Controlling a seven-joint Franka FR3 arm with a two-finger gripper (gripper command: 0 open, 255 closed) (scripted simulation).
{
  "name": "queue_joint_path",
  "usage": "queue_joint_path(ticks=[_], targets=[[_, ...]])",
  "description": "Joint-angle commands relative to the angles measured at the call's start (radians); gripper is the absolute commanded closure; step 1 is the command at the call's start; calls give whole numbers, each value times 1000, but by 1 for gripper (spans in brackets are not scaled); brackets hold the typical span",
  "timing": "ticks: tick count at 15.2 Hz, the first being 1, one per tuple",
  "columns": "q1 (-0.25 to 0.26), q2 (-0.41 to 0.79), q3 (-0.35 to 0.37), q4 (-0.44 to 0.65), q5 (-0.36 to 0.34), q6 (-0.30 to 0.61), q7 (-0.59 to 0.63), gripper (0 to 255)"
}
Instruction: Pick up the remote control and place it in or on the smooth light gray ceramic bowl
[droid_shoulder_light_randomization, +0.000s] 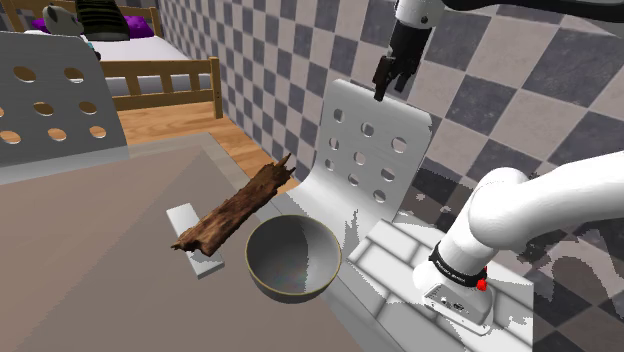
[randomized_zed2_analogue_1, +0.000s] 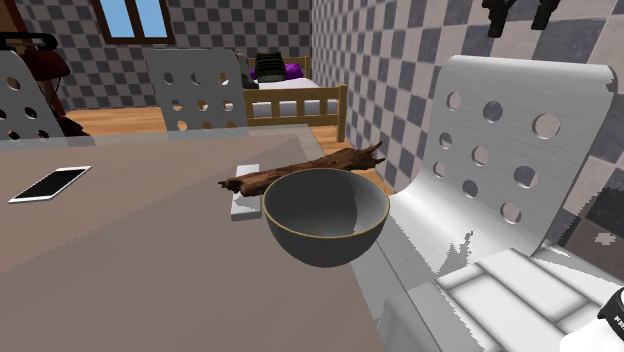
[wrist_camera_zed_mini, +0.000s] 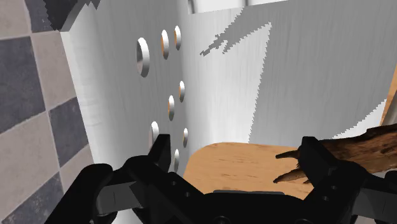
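The gripper's (wrist_camera_zed_mini: 234, 156) two black fingers (wrist_camera_zed_mini: 318, 162) are seen standing apart in the wrist view, with nothing clasped between them. The gripper is held above the top edge of a perforated white chair (droid_shoulder_light_randomization: 418, 122), well apart from the table (droid_shoulder_light_randomization: 90, 260). The remote control (droid_shoulder_light_randomization: 200, 262), drawn pale grey, is laid flat on the table and crossed by a piece of brown wood (droid_shoulder_light_randomization: 238, 208). The grey bowl (droid_shoulder_light_randomization: 293, 258) is set just beside them, at the table's edge nearest the chair. Bare tabletop is spread toward the shoulder view's left. On the table, well apart from the bowl, a black slab with a white rim (randomized_zed2_analogue_1: 52, 183) is laid.
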Motion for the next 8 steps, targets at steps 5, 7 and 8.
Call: queue_joint_path(ticks=[5,7,8], targets=[[21,57,66,-22,44,62,88,0],[31,92,99,-26,64,94,131,0],[36,111,115,-27,73,110,153,0]])
